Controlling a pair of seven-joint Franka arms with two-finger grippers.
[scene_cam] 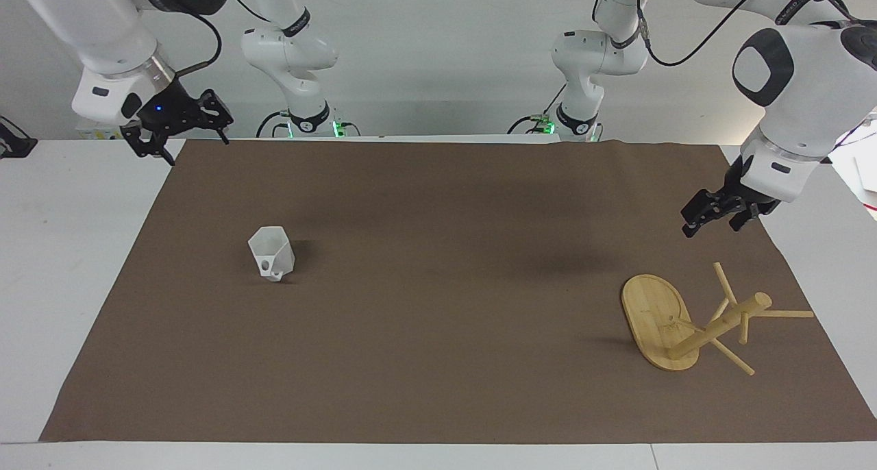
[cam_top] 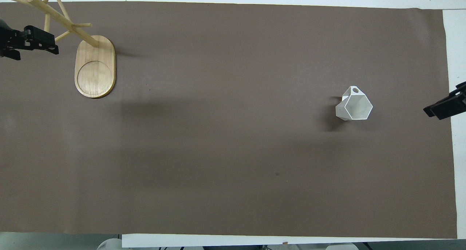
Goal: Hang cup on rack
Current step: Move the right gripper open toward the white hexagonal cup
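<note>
The white faceted cup (scene_cam: 271,253) stands upright on the brown mat toward the right arm's end, its handle on the side farther from the robots; it also shows in the overhead view (cam_top: 356,106). The bamboo rack (scene_cam: 719,326) stands on its oval base toward the left arm's end, also seen in the overhead view (cam_top: 95,67). My right gripper (scene_cam: 195,148) is open and empty in the air over the mat's side edge, well apart from the cup; one finger of it shows in the overhead view (cam_top: 442,106). My left gripper (scene_cam: 711,227) is open and empty in the air beside the rack's pegs, not touching them, as the overhead view (cam_top: 55,45) also shows.
A brown mat (scene_cam: 438,319) covers most of the white table (scene_cam: 62,251). Two more arm bases (scene_cam: 301,114) stand along the table's edge at the robots' end.
</note>
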